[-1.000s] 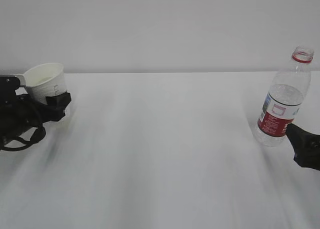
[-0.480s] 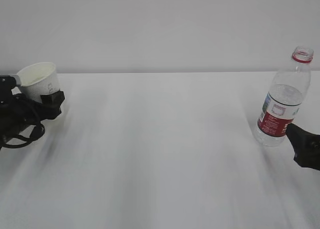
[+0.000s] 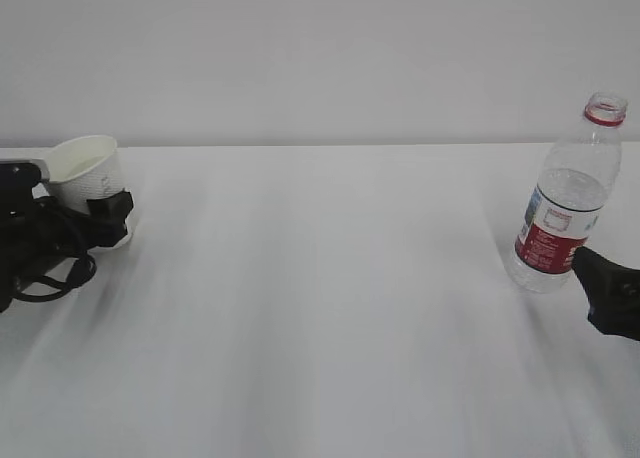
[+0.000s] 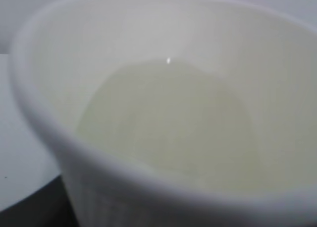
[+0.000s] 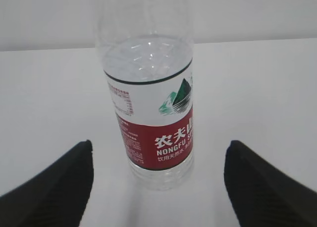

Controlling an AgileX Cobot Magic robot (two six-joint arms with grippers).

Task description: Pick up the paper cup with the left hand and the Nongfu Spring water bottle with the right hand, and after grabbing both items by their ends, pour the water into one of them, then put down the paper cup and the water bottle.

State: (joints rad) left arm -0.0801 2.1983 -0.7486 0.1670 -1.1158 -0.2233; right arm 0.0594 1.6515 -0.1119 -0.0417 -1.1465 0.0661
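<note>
The white paper cup [image 3: 85,173] hangs tilted at the far left of the table, with my left gripper [image 3: 95,214] shut on its lower body. One black jaw block shows in front of the cup; the other is hidden behind it. In the left wrist view the cup [image 4: 163,48] fills the frame, with clear water [image 4: 168,118] in its bottom. The uncapped Nongfu Spring water bottle [image 3: 565,203] stands upright at the right. My right gripper [image 3: 608,290] is open just in front of it. The bottle [image 5: 148,118] stands between the spread black fingertips [image 5: 59,182], touching neither.
The white table [image 3: 320,308] runs to a plain white wall [image 3: 320,58] behind. Loose black cables [image 3: 45,273] loop under the left arm at the table's left edge.
The left gripper with the cup shifted left, then came back slightly right and lower; the cup now sits a little nearer the table. The bottle and right gripper have not moved.
</note>
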